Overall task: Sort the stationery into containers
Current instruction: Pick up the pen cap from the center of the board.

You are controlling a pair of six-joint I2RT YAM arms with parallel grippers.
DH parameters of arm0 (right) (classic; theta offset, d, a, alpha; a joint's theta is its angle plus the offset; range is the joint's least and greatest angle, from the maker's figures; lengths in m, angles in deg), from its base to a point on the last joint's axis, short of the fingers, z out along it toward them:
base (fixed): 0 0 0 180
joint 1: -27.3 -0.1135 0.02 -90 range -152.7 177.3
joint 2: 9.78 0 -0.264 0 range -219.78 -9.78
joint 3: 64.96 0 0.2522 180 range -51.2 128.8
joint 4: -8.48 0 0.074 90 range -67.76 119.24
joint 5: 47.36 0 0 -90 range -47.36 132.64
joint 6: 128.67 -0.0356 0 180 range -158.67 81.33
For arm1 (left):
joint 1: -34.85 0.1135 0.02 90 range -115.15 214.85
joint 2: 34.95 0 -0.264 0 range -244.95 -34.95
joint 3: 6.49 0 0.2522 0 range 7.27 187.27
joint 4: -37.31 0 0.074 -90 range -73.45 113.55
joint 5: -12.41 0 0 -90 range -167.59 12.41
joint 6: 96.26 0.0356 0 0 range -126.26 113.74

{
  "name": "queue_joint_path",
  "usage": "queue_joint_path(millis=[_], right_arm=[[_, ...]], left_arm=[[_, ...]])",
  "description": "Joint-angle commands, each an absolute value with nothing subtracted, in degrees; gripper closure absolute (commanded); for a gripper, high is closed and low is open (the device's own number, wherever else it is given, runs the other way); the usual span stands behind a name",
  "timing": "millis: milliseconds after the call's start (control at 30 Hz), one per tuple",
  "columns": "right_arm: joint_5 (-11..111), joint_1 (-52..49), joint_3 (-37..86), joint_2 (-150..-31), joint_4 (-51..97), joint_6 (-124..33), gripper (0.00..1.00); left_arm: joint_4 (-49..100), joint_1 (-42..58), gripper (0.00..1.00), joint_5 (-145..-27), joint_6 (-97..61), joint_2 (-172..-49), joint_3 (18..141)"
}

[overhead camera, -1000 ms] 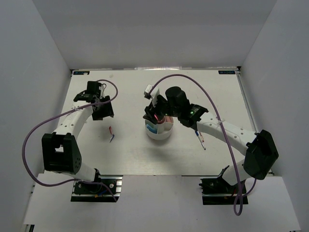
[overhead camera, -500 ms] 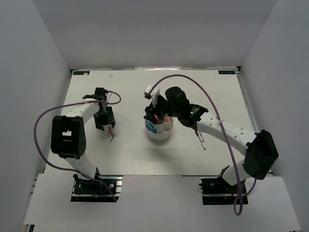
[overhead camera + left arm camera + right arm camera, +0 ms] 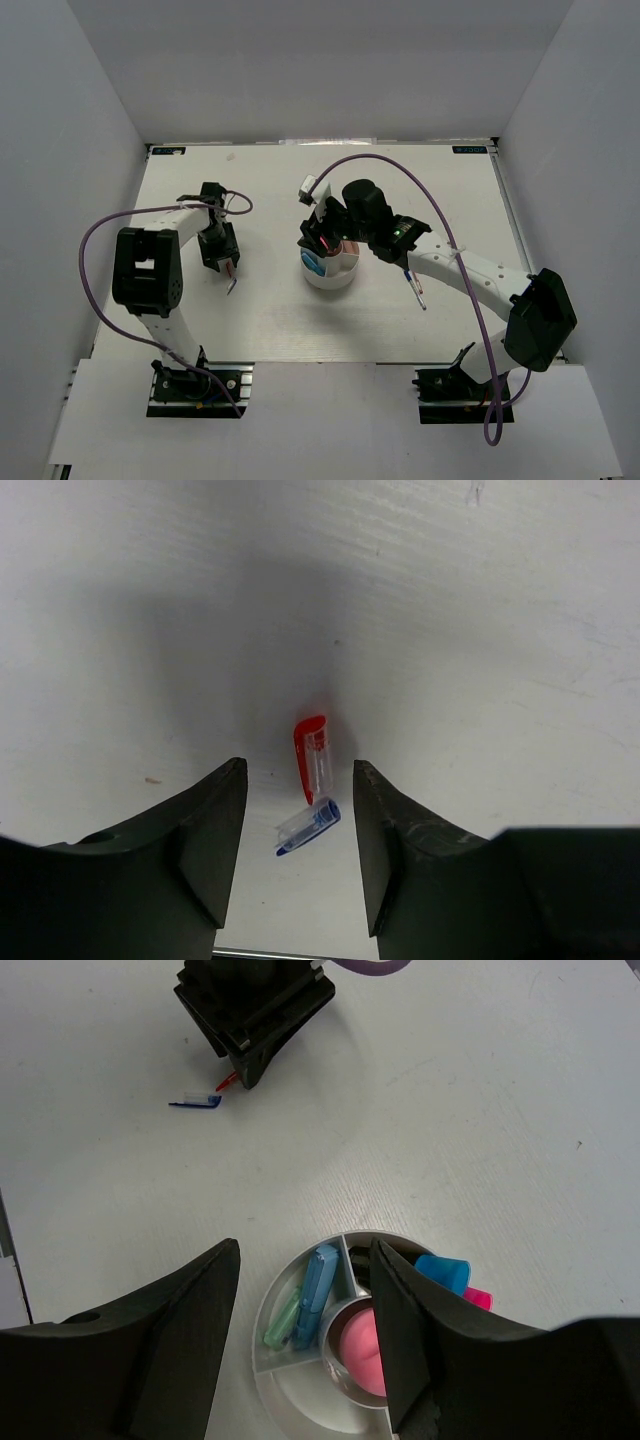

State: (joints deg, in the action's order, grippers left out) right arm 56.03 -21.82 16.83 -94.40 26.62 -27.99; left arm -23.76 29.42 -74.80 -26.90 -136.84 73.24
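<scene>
Left gripper (image 3: 298, 768), jaws parted and empty, straddles the thin red plastic pen (image 3: 312, 752) lying on the white table (image 3: 500, 630). Its long axis runs across the closing direction, with a short blue pen (image 3: 308, 827) at its near end.

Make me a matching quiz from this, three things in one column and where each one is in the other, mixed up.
1. red pen
2. mint-green highlighter
3. right gripper

A. open, above the white cup
B. on the table, between the jaws of the left gripper
C. in an outer compartment of the white cup

Pairs: 1-B, 2-C, 3-A
</scene>
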Motion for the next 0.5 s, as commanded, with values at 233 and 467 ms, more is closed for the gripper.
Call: queue_joint_path(millis=[233, 467], right_arm=[[55.4, -21.5, 17.5, -93.8, 25.8, -28.3, 0.40], [55.2, -21.7, 17.5, -94.1, 25.7, -27.9, 0.40]], left_arm=[[-22.9, 29.1, 0.48, -74.0, -28.0, -140.3, 76.5], [-22.9, 29.1, 0.63, -74.1, -28.3, -140.2, 76.3]])
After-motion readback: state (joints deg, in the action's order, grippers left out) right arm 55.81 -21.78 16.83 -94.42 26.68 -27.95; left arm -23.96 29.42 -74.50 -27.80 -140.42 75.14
